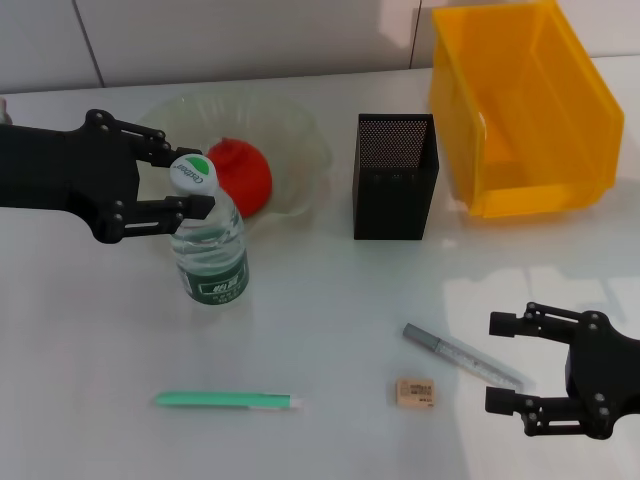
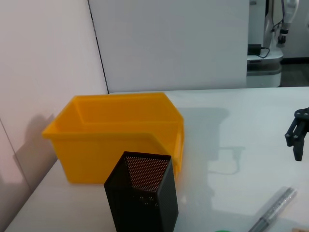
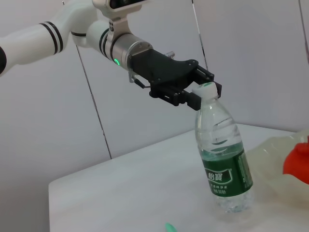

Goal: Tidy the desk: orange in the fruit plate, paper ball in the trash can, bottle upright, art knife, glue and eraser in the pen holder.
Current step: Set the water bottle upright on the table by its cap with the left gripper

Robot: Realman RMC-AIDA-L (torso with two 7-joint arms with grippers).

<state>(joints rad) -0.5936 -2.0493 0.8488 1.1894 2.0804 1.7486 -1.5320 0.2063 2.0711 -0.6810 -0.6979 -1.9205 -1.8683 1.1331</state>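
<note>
Orange (image 1: 245, 176) inside fruit plate (image 1: 300, 130)

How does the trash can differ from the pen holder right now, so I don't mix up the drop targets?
The trash can is bright yellow solid plastic; the pen holder is black metal mesh. The trash can is much wider, with sloping sides and a cut-down front; the pen holder is a narrow, straight-sided square cup. The trash can stands at the table's far right, the pen holder just left of it, apart. Both stand upright and open-topped.
</note>
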